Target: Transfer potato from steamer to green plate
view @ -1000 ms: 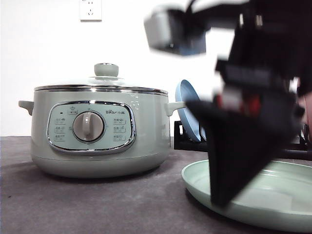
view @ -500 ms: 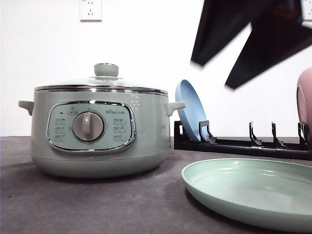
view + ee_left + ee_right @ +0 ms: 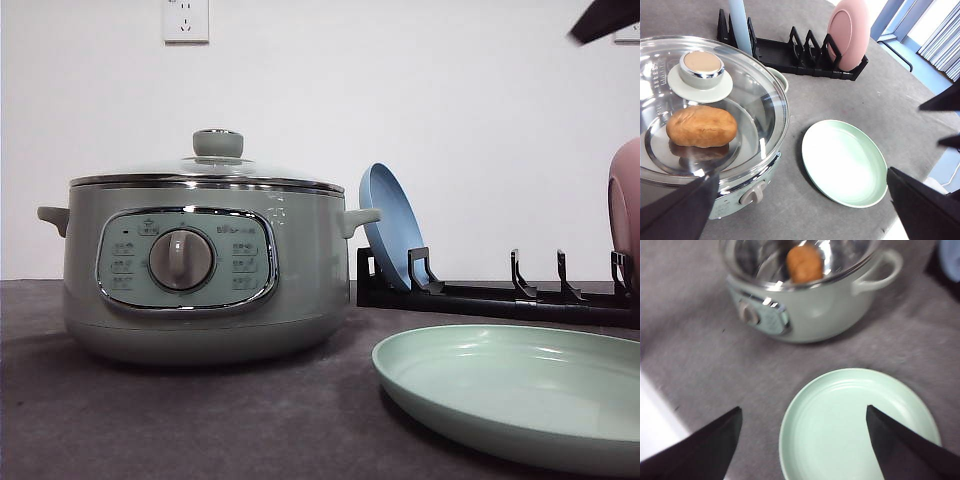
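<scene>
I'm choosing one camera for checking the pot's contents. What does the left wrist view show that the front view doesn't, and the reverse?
Left wrist view: the potato lying inside the steamer under its glass lid, and the whole pink dish standing in the black rack.
Front view: the full face of the steamer's control panel, and a wall socket.
Both: the steamer with its lid on, the bare green plate, the rack.

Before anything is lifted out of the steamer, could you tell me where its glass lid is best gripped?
Grip the lid by its round knob, coming straight down from above. The knob stands proud at the lid's centre on a pale base, while the glass around it is smooth and domed, offering little else to hold. The potato lies under the glass, so the lid likely comes off first.
</scene>
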Tool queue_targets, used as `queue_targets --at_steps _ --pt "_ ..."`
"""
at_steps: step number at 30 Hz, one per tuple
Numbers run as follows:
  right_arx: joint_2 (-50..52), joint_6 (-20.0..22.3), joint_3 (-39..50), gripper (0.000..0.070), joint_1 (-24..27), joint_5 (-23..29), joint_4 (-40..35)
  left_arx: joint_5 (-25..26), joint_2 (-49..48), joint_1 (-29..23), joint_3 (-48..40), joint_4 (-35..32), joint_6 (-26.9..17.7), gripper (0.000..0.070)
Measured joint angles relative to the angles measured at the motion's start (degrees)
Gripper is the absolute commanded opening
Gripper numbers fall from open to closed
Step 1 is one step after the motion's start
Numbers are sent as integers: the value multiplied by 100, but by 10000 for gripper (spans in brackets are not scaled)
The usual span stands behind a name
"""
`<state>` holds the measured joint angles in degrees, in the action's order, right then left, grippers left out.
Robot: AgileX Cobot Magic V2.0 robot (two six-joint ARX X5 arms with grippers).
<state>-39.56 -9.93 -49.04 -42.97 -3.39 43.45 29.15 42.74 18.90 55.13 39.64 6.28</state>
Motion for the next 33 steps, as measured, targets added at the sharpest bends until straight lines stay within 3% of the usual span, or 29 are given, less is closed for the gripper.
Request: queue_targets --at_steps 9,14,23,33 --pt "1049 -19 15 497 963 -2 959 2 0 0 0 0 2 700" --pt "1646 -163 48 496 1211 -98 1379 1 0 0 0 0 2 700" --pt "1931 -387 50 497 1229 -110 1391 2 44 0 0 0 4 700" --pt "1931 -389 50 496 1229 -110 789 2 73 0 129 70 68 700"
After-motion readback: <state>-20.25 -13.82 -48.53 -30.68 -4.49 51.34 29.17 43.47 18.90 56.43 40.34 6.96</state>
